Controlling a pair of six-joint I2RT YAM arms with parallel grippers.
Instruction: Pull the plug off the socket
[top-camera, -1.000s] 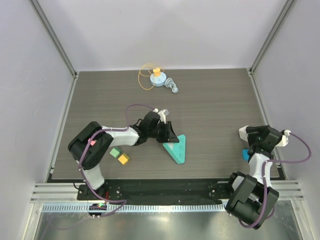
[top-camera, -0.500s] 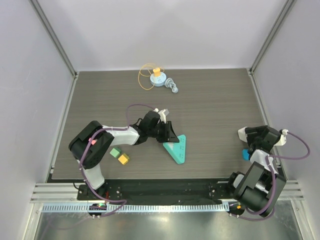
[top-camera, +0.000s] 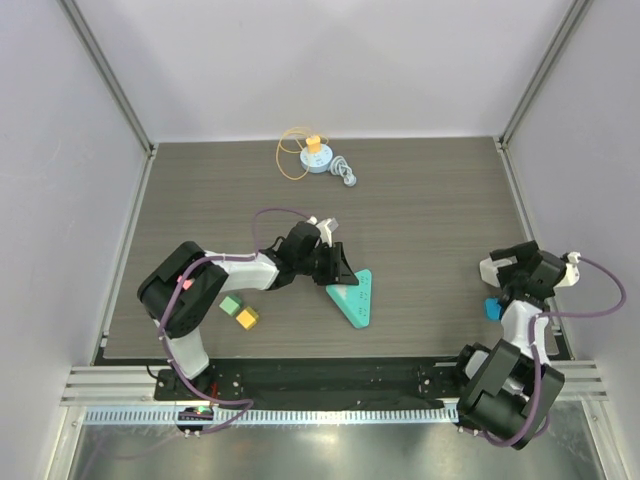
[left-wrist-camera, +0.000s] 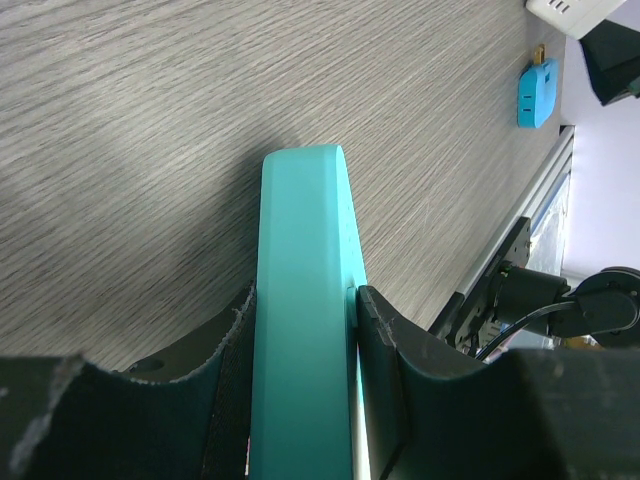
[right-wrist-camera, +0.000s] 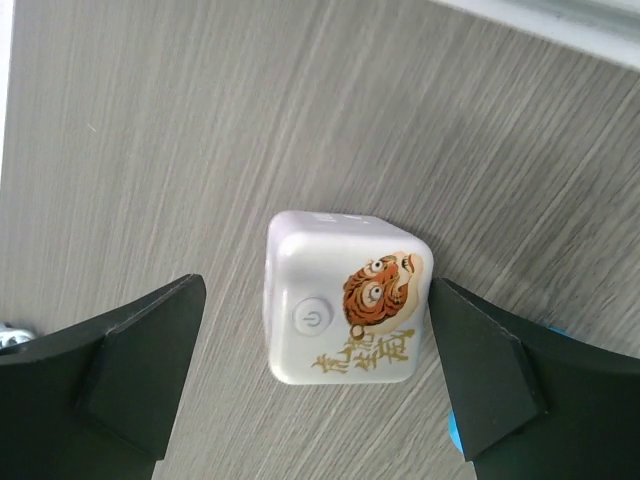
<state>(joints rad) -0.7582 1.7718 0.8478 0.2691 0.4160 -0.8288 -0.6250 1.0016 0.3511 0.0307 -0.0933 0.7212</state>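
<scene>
The white cube socket (right-wrist-camera: 345, 300) with a tiger sticker and a power button lies on the table between the fingers of my right gripper (right-wrist-camera: 316, 290). That gripper is open; its right finger is at the cube's side and its left finger stands apart from it. In the top view the socket (top-camera: 490, 267) is at the right edge. The blue plug (top-camera: 491, 308) lies apart from it, just nearer to me, and also shows in the left wrist view (left-wrist-camera: 537, 92). My left gripper (top-camera: 340, 272) is shut on a teal triangular piece (left-wrist-camera: 300, 300) resting on the table.
A green cube (top-camera: 231, 305) and a yellow cube (top-camera: 247, 318) lie beside the left arm. A blue spool with an orange top and yellow cord (top-camera: 316, 155) and a grey coil (top-camera: 345, 172) sit at the back. The table's right rail (top-camera: 535, 240) is close to the right gripper.
The right wrist has shifted slightly around the socket. The plug, the socket and the left arm have stayed put.
</scene>
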